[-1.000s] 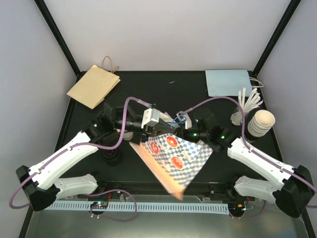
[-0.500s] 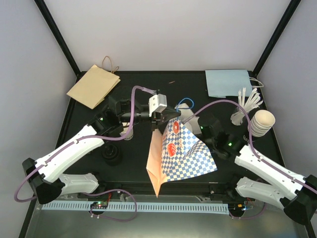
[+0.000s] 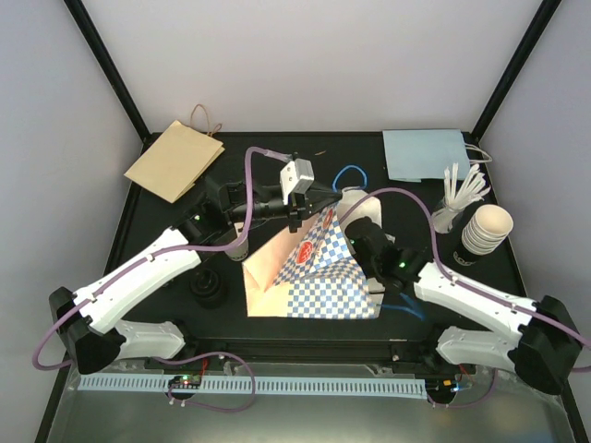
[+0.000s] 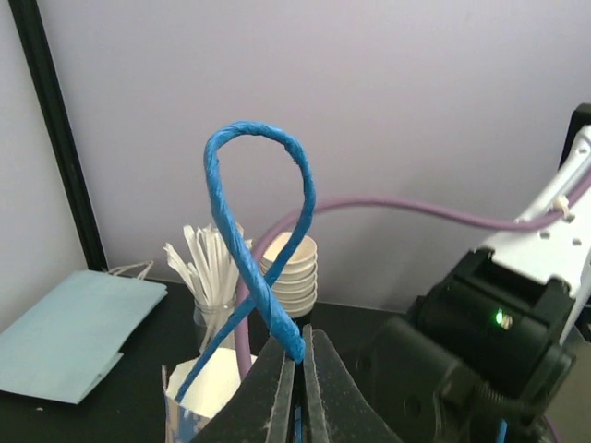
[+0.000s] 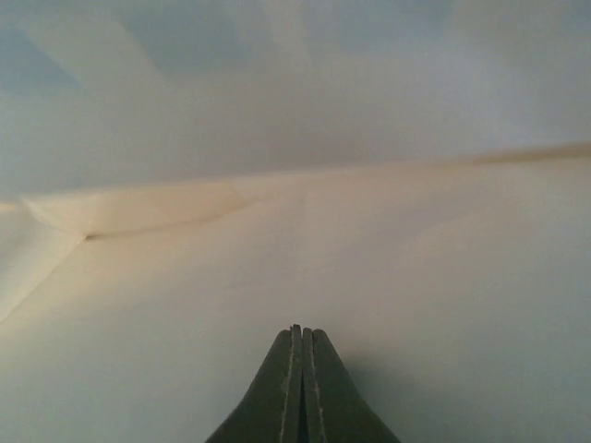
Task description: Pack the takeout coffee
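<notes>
Left jaws pinch the twisted blue handle point(image 4: 259, 277) of the checkered paper bag point(image 3: 323, 281) mid-tabletop. Right jaws, pressed together, face its cream paper. Ribbed cups point(image 3: 484, 231) and white stirrers point(image 3: 464, 187) crowd the right edge.

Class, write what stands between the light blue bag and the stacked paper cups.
A cup of white stirrers stands between the light blue bag and paper cups; top view shows it.

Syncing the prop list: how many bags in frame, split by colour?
Brown bag: 1
Light blue bag: 1
Blue-checked bag: 1
Total: 3
</notes>
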### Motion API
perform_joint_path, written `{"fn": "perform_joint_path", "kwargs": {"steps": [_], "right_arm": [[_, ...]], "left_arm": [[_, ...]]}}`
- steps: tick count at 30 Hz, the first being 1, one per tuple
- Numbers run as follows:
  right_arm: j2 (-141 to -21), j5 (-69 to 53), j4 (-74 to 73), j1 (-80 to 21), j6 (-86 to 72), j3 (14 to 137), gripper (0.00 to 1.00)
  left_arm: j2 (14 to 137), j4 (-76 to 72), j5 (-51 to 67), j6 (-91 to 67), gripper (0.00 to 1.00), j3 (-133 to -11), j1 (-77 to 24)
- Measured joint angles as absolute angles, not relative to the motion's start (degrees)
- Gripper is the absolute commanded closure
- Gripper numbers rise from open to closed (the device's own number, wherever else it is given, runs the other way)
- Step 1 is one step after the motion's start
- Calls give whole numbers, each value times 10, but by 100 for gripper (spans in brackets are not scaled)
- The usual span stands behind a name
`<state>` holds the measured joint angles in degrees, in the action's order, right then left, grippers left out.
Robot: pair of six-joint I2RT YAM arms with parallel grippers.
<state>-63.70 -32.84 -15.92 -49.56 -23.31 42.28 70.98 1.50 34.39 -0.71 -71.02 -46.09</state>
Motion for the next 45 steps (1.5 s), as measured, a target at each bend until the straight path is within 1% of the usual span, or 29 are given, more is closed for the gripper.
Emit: {"fn": "perform_joint_path", "kwargs": {"steps": [4, 9, 15, 20, 27, 30, 33, 38, 42, 43, 45], "right_arm": [[-664, -312, -159, -498, -228, 418, 99], [-667, -281, -165, -499, -228, 411, 99], [-690, -214, -206, -499, -230, 416, 99], [-731, -109, -284, -499, -248, 457, 99], [-737, 66, -399, -501, -288, 520, 98], [-746, 133, -464, -499, -291, 576, 93], [-766, 175, -528, -495, -282, 632, 92], [-843, 213, -628, -491, -258, 696, 93], [-884, 202, -652, -488, -242, 723, 95], [-888, 194, -650, -487, -238, 729, 96], [-892, 175, -642, -487, -229, 736, 97]], "left_arm": [[710, -9, 336, -22, 98, -710, -456], [709, -24, 335, -33, 99, -710, -448], [705, -30, 336, -31, 98, -712, -436], [702, -22, 339, -25, 98, -716, -427], [698, -24, 344, -25, 98, -712, -424], [687, -19, 314, -29, 98, -695, -424], [681, -8, 269, -50, 98, -688, -412], [665, -4, 219, -99, 99, -639, -377], [654, 0, 198, -127, 98, -589, -365], [651, 0, 195, -132, 97, -578, -363], [643, 2, 192, -137, 91, -560, -359]]}}
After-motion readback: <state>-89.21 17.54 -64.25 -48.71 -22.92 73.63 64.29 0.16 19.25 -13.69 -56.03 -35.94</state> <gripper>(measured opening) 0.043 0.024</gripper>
